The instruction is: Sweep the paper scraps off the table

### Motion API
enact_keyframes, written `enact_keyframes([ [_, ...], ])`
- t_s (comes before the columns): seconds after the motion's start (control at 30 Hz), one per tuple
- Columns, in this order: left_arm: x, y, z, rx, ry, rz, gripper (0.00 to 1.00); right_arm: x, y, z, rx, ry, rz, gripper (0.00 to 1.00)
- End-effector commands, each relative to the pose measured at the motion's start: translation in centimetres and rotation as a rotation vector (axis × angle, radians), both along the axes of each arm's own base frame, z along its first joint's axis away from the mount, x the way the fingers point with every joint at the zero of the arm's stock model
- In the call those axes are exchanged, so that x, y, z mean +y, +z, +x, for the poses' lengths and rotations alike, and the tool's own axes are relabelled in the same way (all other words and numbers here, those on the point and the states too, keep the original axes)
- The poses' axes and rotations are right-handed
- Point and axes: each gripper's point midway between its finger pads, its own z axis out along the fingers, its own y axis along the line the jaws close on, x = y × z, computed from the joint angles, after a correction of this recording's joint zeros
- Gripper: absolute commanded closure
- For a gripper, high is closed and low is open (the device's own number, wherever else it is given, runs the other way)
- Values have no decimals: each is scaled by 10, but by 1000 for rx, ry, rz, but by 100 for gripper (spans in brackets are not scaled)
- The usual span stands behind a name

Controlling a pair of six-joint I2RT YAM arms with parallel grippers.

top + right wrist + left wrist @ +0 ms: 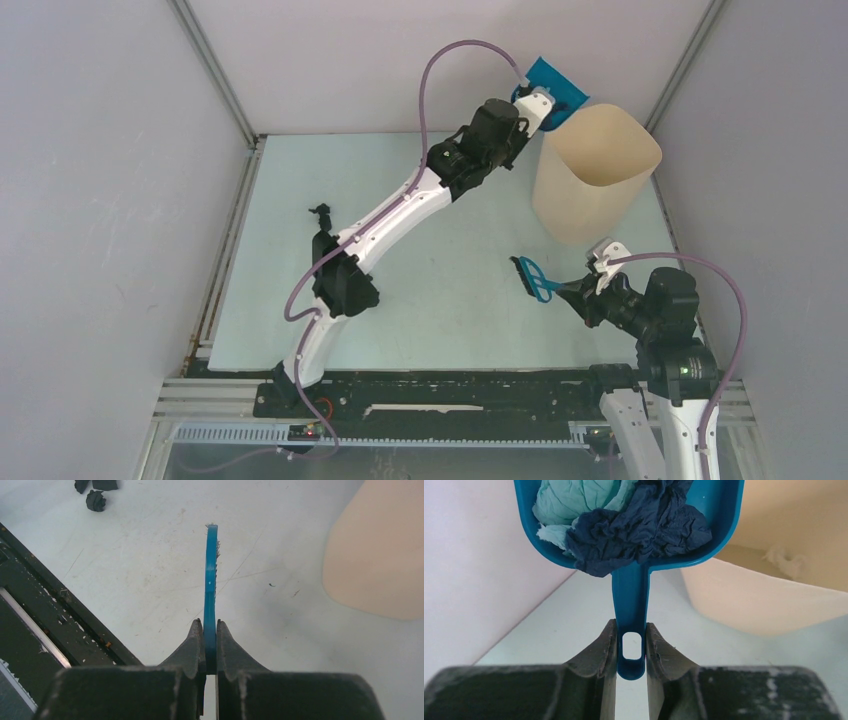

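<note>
My left gripper (pixel 537 106) is shut on the handle of the blue dustpan (pixel 556 88) and holds it raised by the rim of the tall beige bin (pixel 595 170). In the left wrist view my left gripper (pixel 631 630) clamps the dustpan's handle (pixel 630 600). The pan holds dark navy paper scraps (pixel 644 530) and pale blue-green ones (pixel 574 500). My right gripper (pixel 572 292) is shut on the small blue hand brush (pixel 533 278), well above the table (pixel 450 310). The brush (pixel 211 580) shows edge-on in the right wrist view between my right gripper's (pixel 210 626) fingers.
A white scrap (pixel 785 560) lies inside the bin (pixel 764 605). Small dark lumps (pixel 95 500) that look like scraps lie on the table at the far left of the right wrist view. The black rail (pixel 55 610) runs along the table's near edge.
</note>
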Motion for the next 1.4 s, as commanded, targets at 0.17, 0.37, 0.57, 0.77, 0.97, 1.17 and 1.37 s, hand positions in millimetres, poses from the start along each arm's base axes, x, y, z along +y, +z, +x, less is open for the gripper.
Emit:
enact_keyframes([
  [0.17,21,31,33,-313,142,252,98,-4,3,2,-26,-16,-3,100],
  [0.37,7,53,39,-481,172,276,100,-4,3,3,-24,-21,-2,100],
  [0.57,-21,52,31,-820,90,609,100,-5,3,3,-26,-22,-4,100],
  [0.77,-11,61,25,-927,149,725,100,-5,2,3,-23,-19,-3,100],
  [0.97,-7,69,23,-932,148,719,100,-5,3,3,-26,-22,-5,100],
  [1.17,-9,62,20,-914,142,727,100,-6,3,3,-28,-28,-5,100],
  [1.37,-10,59,16,-900,142,721,100,-6,3,4,-28,-26,-5,100],
])
